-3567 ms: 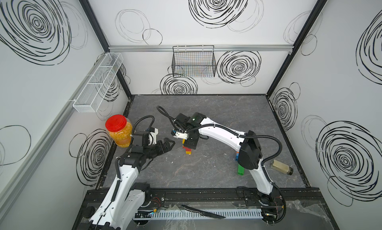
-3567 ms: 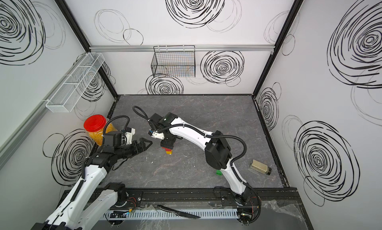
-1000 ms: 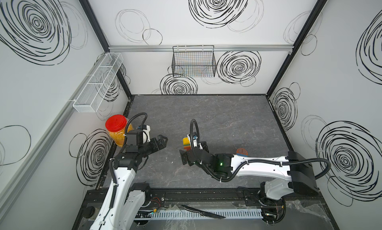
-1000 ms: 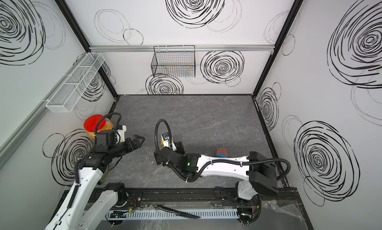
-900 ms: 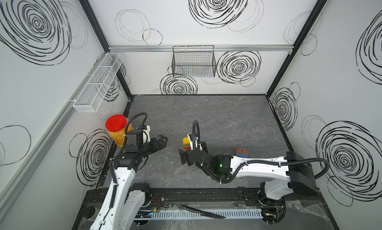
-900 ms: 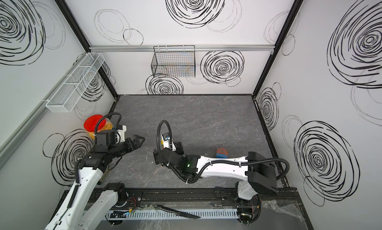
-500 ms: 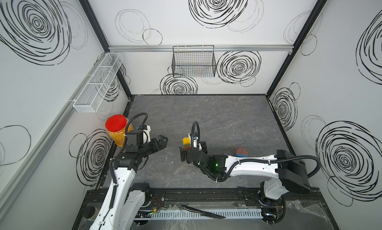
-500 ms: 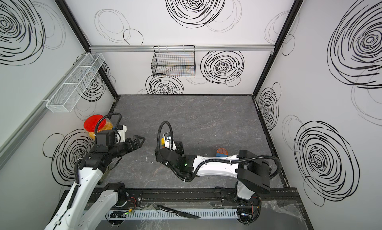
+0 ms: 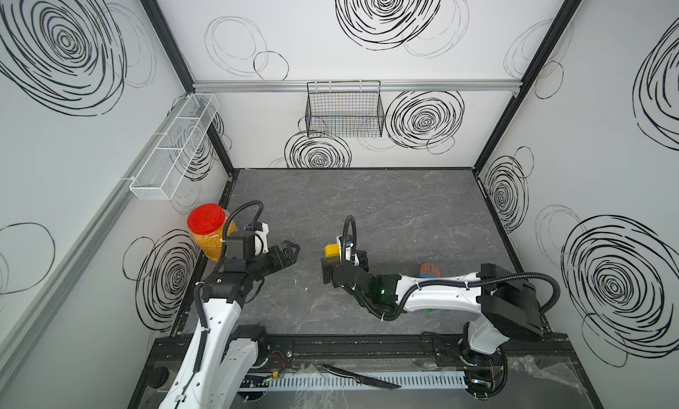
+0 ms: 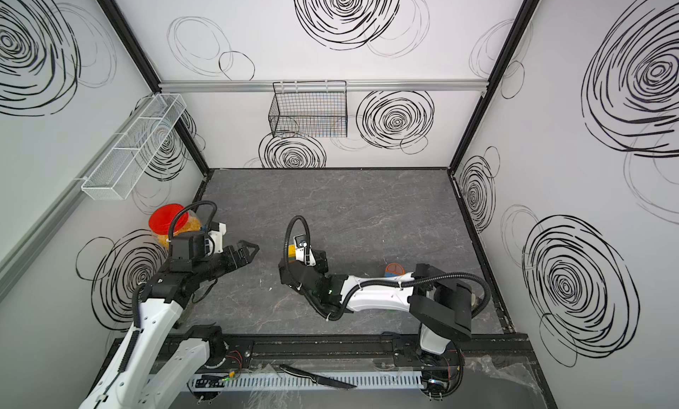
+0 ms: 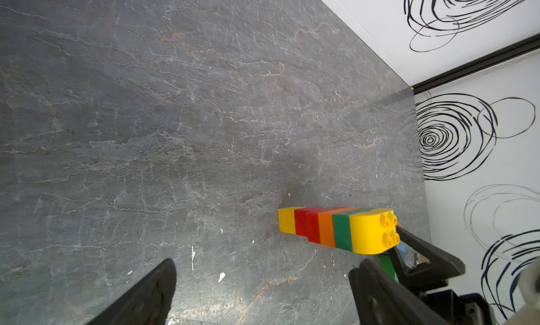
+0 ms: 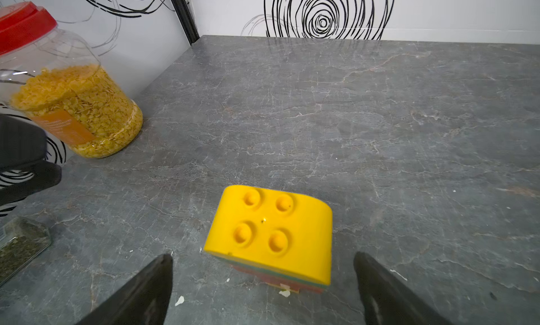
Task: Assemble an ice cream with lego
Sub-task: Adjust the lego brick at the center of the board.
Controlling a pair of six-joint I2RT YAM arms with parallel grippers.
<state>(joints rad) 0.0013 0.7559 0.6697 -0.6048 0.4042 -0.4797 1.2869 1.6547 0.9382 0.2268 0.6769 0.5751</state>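
Six bricks in one stack, both grippers spread wide and empty.

Nearest you, the right gripper [image 9: 343,259] has its jaws wide apart with nothing in them. The lego stack [image 12: 271,236] stands upright on the table [image 12: 380,119] just ahead of its fingertips, in line with the gap and clear of both. From bottom to top it runs yellow, red, red, orange, green, then a round-shouldered yellow cap with four studs, so you have two yellow, two red and one each of the others. The left gripper [image 9: 290,253] is spread just as wide, also empty, off to the stack's left and well apart from it. Out beside the right arm, one orange round-topped brick [image 9: 430,268] sits on one blue brick [image 11: 402,247], with one green brick [image 11: 386,263] close by. One red-lidded jar [image 9: 205,219] stands against the left wall, beyond the left gripper.
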